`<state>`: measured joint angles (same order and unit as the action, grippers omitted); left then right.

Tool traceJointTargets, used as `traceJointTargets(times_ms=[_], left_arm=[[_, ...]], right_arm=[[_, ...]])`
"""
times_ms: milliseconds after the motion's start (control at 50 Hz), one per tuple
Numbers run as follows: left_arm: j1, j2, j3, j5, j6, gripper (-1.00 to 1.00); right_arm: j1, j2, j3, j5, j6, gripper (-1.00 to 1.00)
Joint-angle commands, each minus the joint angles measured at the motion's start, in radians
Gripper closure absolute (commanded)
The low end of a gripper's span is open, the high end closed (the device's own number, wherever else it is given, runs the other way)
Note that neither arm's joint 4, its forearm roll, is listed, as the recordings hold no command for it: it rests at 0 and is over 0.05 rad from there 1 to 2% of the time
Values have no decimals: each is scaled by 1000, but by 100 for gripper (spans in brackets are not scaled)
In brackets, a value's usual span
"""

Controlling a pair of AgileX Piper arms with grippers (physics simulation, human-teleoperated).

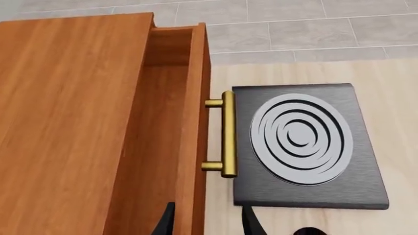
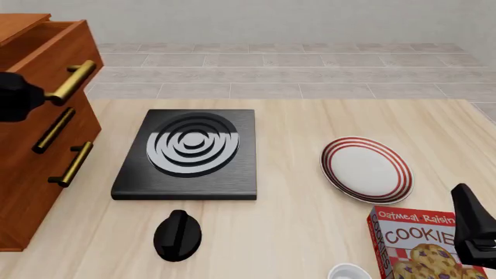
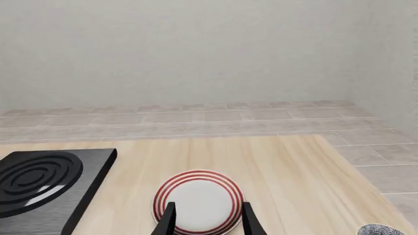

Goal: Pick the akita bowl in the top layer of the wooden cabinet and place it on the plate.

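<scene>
Bowl [image 3: 382, 230] lies apart from the plate [image 2: 366, 168]; left pincer [image 1: 207, 220], wide, straddles the drawer [image 1: 186, 122] front; right pincer [image 3: 204, 220], wide, hovers low.

Both grippers [image 1: 207, 221] [image 3: 204, 219] matte black — thin tapered fingers; arm housings black, seemingly unmarked.

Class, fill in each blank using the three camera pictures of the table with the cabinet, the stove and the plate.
1. The top drawer of the wooden cabinet is pulled ____.
2. The plate has ____ rings around its rim.
3. Between the wooden cabinet and the plate lies the black ____.
4. The front view shows ____ brass bar handles on the wooden cabinet.

Missing words: open; red; stove; three.
</scene>
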<state>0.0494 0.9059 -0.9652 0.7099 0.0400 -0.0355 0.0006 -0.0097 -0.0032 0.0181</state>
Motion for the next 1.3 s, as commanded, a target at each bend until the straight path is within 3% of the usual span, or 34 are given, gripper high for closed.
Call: traceJointTargets(times_ms=[20,720,1300], left_arm=[[-56,72,38,15,-3,-100],[-122,105,50,21,-98,-100],[-181,138,16,21,-129,-100]], right_arm=[[0,0,0,0,0,-100],[-4,0,-1,-1,2,-100],[-8,0,-3,-1,4,-100]])
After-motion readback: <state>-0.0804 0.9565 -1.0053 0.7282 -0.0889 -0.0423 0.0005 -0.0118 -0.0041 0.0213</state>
